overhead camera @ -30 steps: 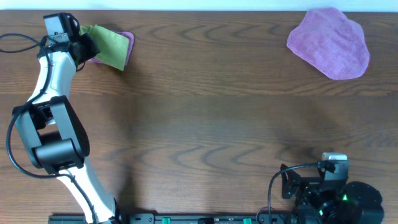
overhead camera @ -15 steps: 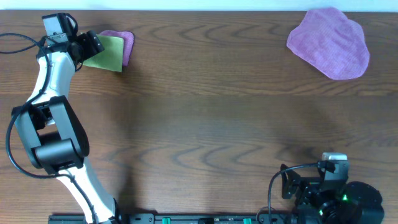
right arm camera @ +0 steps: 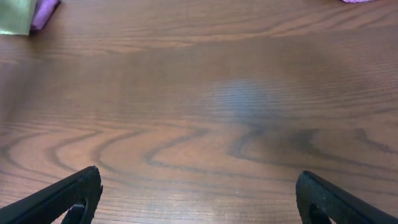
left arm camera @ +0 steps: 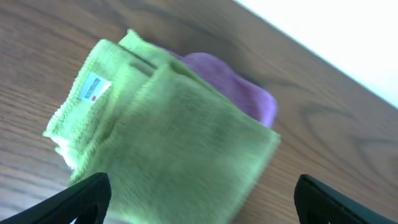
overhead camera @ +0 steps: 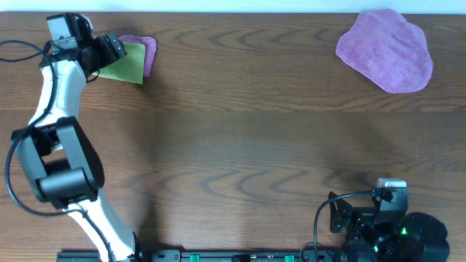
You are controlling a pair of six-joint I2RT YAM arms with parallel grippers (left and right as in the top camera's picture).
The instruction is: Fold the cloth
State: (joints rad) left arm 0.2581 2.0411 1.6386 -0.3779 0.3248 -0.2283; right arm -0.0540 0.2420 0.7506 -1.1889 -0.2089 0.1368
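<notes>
Overhead tally, please: how many cloths lie on the wooden table [overhead camera: 240,131]? (Editor)

Three. One lime-green cloth [overhead camera: 125,64] sits at the far left corner, lying on top of one small purple cloth [overhead camera: 148,52], which peeks out along its far and right sides. One large purple cloth [overhead camera: 386,49] lies crumpled at the far right corner, well apart from the pair. (Photographer)

And the arms? (Editor)

Two. The left arm reaches to the far left corner, and the left gripper [overhead camera: 113,49] hangs over the green cloth's left edge. The right arm is tucked at the near right edge of the table. (Photographer)

How do the left fingers stand? (Editor)

Spread wide, one tip at each lower corner of the left wrist view, with nothing clasped. The green cloth fills the space beyond them. The tip at the lower right is clear of the fabric; whether the one at the lower left touches it cannot be told, as that picture is blurred. (Photographer)

Is the green cloth flat or doubled? (Editor)

Doubled over: layered edges show along its left side. One small white tag [left arm camera: 92,87] with a red mark sits at the top left corner as the wrist camera sees it. (Photographer)

The right gripper [right arm camera: 199,202]? (Editor)

Also fully parted and holding nothing, with only bare wood grain between its two tips. (Photographer)
</notes>
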